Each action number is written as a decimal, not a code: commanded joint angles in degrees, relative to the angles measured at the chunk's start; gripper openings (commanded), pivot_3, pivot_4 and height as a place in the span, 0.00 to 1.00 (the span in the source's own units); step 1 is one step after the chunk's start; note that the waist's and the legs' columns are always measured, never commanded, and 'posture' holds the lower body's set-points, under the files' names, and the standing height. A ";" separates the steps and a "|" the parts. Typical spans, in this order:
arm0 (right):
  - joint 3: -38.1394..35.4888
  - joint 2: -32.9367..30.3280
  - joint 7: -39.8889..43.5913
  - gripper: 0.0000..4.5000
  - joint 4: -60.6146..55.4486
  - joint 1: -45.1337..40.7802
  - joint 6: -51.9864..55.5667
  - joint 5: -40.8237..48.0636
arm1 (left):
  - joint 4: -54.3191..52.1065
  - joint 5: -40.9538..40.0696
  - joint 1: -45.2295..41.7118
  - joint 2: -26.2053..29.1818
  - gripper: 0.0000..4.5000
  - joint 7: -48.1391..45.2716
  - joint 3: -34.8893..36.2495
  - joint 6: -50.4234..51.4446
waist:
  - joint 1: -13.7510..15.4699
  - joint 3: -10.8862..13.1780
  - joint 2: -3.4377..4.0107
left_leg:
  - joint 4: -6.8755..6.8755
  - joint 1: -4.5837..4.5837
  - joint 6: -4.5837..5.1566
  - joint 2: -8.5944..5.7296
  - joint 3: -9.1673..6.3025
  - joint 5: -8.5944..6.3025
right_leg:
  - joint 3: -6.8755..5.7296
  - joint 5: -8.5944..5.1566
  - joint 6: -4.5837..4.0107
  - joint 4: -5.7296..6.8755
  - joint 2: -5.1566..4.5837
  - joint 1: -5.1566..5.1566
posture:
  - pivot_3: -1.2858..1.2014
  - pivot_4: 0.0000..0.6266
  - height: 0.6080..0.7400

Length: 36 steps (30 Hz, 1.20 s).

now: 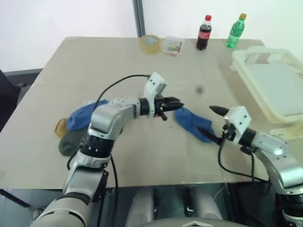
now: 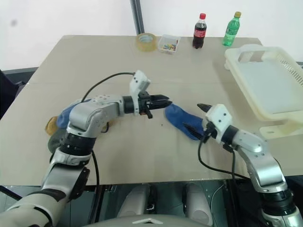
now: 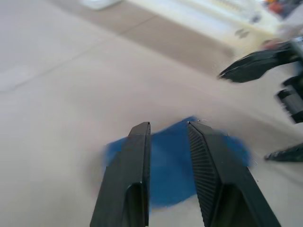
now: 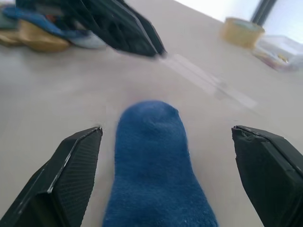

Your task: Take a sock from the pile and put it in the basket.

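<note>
A single blue sock (image 1: 191,122) lies flat on the table between my two grippers. My left gripper (image 1: 174,103) hovers just above the sock's far-left end. Its fingers (image 3: 137,156) stand a little apart with nothing between them, and the sock (image 3: 175,165) shows through the gap. My right gripper (image 1: 211,120) is wide open at the sock's other end, its two fingers (image 4: 75,161) on either side of the sock (image 4: 151,161) without gripping it. The pile (image 1: 75,125) of blue, mustard and grey-green socks sits at the left. The cream-white basket (image 1: 279,85) stands at the far right.
At the table's back edge stand a tape roll (image 1: 150,43), a small clear box (image 1: 173,46), a cola bottle (image 1: 204,33) and a green bottle (image 1: 236,30). Bare tabletop stretches between the sock and the basket.
</note>
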 commanded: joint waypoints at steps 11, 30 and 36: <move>-0.50 -4.40 -3.31 1.00 -3.64 0.84 19.65 -1.76 | 11.62 12.60 -0.49 -4.76 0.29 -4.69 -8.83 -14.79 | 0.95 0.01 -0.02 | 0.01 -0.20 0.05 -0.10 -0.01 -0.03 | -0.11 -0.01 0.05 -0.18 -0.15 0.00 | 0.52 0.24 1.00; 9.14 -5.96 6.31 0.01 7.06 -5.79 3.18 -6.77 | -18.33 6.98 20.66 -2.00 0.00 3.57 4.40 2.08 | -0.33 0.03 -0.01 | 0.01 -0.09 0.08 0.00 -0.04 -0.04 | -0.05 -0.01 0.05 -0.03 -0.14 -0.01 | 0.52 0.24 1.00; 12.36 -5.79 14.07 0.01 14.03 -10.15 -3.93 -7.32 | -30.11 3.83 29.20 -1.78 0.00 10.04 9.82 9.64 | -0.45 0.03 -0.01 | 0.02 -0.03 0.07 -0.03 -0.09 -0.04 | -0.10 -0.01 0.06 -0.03 -0.17 0.05 | 0.52 0.24 1.00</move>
